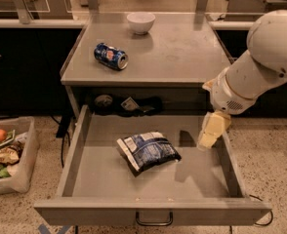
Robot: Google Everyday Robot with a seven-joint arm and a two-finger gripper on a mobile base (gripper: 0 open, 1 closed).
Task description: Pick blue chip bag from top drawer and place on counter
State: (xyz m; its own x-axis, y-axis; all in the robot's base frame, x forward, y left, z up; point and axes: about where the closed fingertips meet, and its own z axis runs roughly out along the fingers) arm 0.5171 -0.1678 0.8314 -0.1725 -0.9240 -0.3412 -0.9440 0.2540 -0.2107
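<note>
Looking in from the front edge, I've got the top drawer [153, 211] pulled wide open, its small dark wire handle [154, 219] at the bottom of my view. On the drawer floor, a touch left of the middle, lies the blue chip bag [147, 151], puffy and crinkled, turned at an angle with a white printed panel toward the left wall. Nothing is touching it. To its right, the gripper [213, 130] hangs above the drawer's right side, close by the right wall and clear of the bag, pale yellow and pointing down. Whether it is spread or pressed together I cannot tell from here. Its shadow falls on the drawer floor between it and the bag. The white arm [260, 67] comes in from the right. Off to the left, on the speckled floor, sits a clear bin [24, 174] of scraps. Behind the drawer, dark clutter [133, 105] sits in the recess under the counter [182, 57]. Up on the counter, a blue soda can [111, 56] lies on its side at the left, and a white bowl [141, 22] stands at the back.
</note>
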